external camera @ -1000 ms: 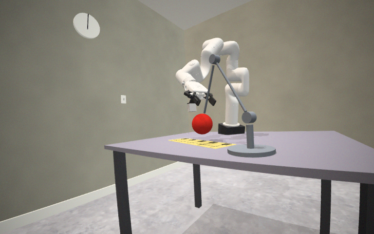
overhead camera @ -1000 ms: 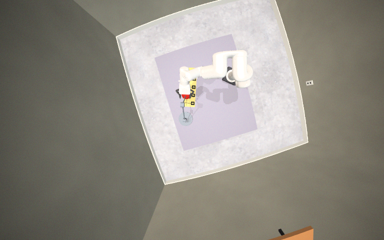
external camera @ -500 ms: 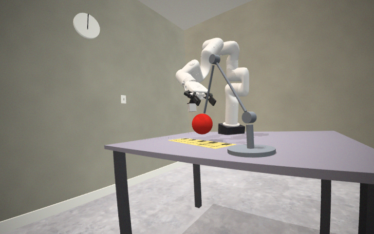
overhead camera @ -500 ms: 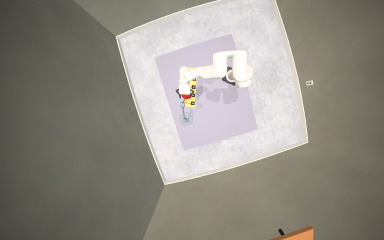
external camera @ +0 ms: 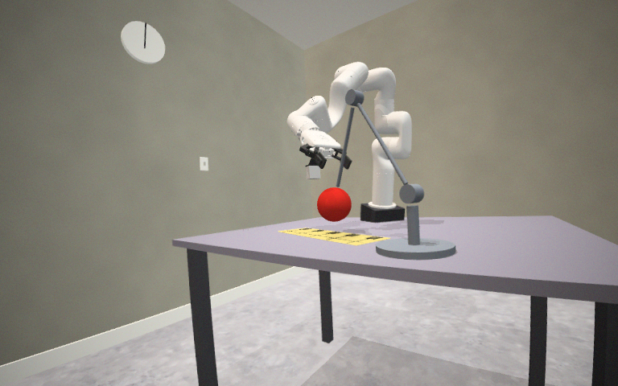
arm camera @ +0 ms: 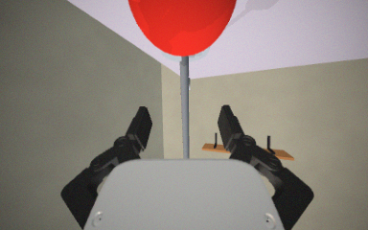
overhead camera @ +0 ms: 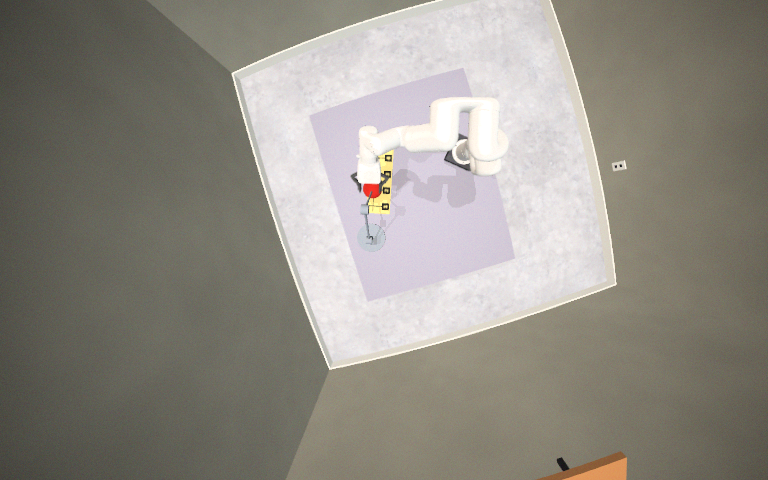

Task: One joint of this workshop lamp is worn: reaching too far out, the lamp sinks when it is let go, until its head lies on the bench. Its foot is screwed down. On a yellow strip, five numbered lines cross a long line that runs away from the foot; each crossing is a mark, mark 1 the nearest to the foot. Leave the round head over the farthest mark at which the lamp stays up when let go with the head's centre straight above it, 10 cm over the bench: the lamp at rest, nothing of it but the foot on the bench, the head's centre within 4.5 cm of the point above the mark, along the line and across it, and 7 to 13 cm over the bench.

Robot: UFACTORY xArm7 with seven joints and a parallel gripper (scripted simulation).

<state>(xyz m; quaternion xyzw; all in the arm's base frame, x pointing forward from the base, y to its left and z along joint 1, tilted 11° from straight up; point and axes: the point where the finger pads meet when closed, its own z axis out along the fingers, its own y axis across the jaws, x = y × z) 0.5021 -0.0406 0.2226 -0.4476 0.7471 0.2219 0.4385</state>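
- The lamp stands up at the far side of the bench (overhead camera: 453, 237) (external camera: 501, 259) from where I stand, with its round grey foot (overhead camera: 362, 243) (external camera: 396, 248) flat on the top
- A short grey post (external camera: 413, 225) goes straight up from the foot to the low joint (external camera: 411, 193)
- From there the low rod (overhead camera: 367, 225) (external camera: 381, 142) is long and thin, and it slants up and away from the foot to the high joint (overhead camera: 364, 209) (external camera: 354, 97)
- The top rod (overhead camera: 369, 198) (external camera: 346, 145) (arm camera: 185, 110) starts at that high joint and points steeply down, with a small lean farther away from the foot, so the two rods look like a pointy roof
- The round red head (overhead camera: 372, 190) (external camera: 334, 204) (arm camera: 183, 24) is at the low end of the top rod, up in the air and not touching the bench
- The yellow strip (overhead camera: 389, 198) (external camera: 360, 241) lies flat, lower than the head, and its long way runs away from the foot; I cannot tell which mark the head is over
- The white robot arm (overhead camera: 424, 137) (external camera: 382, 173) bends over from the other side, and its hand tips down toward the lamp
- The gripper (overhead camera: 370, 190) (external camera: 335, 166) (arm camera: 184, 114) is wide open and not grabbing anything; in the wrist view the top rod shows in the gap between its two black fingers, with room on both sides

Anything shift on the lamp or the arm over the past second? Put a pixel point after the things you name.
The gripper (overhead camera: 370, 188) (external camera: 335, 164) (arm camera: 184, 114) has drawn back slightly, away from the lamp's foot (overhead camera: 363, 233) (external camera: 390, 249), uncovering more of the red head (overhead camera: 372, 190) (external camera: 334, 204) (arm camera: 183, 24) from above. Nothing was visibly taken hold of or let go; the fingers looked open before too. The head, hanging off the bench, the foot and the yellow strip (overhead camera: 388, 199) (external camera: 360, 241) look unmoved.
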